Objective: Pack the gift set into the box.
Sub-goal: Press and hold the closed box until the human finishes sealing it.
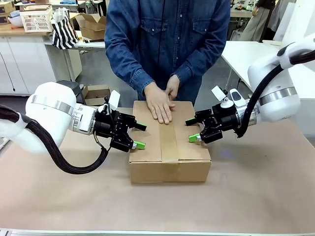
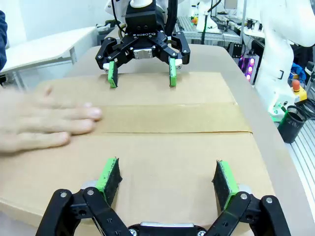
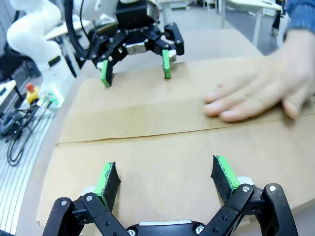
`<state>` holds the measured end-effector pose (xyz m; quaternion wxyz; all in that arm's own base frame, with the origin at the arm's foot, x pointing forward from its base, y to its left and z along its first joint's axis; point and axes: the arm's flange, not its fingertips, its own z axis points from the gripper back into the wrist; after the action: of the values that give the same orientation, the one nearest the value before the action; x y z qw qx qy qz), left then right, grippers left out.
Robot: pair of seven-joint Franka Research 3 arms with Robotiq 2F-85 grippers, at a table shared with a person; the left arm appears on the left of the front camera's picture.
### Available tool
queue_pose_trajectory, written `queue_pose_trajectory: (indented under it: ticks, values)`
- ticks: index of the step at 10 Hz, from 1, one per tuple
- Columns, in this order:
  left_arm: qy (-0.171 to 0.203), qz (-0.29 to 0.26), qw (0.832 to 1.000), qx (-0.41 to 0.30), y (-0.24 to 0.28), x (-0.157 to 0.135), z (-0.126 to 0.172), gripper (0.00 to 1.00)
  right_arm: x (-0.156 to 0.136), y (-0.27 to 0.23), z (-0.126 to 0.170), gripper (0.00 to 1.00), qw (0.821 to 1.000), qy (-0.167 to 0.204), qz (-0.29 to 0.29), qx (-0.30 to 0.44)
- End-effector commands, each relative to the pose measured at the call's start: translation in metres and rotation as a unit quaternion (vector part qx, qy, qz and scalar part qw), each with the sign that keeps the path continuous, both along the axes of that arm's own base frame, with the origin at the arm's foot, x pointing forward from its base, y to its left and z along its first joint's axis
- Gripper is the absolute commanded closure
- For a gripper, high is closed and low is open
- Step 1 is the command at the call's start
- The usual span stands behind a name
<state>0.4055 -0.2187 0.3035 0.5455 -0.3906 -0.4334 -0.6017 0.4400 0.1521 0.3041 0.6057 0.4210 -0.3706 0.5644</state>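
The box [image 1: 147,155] lies flat in the middle of the table, flaps shut, with a strip of brown tape [image 1: 169,140] along its top seam. A person's hands [image 1: 160,103] press on the far part of the lid. My left gripper [image 1: 140,135] hovers open at the box's left edge, its green pads [image 2: 109,176] over the lid. My right gripper [image 1: 192,130] hovers open at the right edge, facing it across the lid. Each wrist view shows the other gripper opposite: right gripper [image 2: 141,76], left gripper [image 3: 135,69]. The gift set is hidden from view.
The tan table [image 1: 256,187] has free room in front of and beside the box. The person stands at the far edge. Behind are a white table [image 1: 246,54] at the right and a counter with a white basket [image 1: 35,19] at the left.
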Motion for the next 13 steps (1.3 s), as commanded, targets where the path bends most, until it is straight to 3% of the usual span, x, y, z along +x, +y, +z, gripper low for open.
queue_pose_trajectory:
  ticks: [1, 13]
  values:
    - [-0.006, -0.002, 1.000, 0.001, 0.0006, -0.0015, -0.0008, 0.00, -0.0029, -0.0005, -0.0018, 0.00, 1.000, 0.000, 0.000, -0.002]
    - [-0.006, -0.002, 1.000, 0.001, 0.0006, -0.0015, -0.0008, 0.00, -0.0029, -0.0005, -0.0018, 0.00, 1.000, 0.000, 0.000, -0.002]
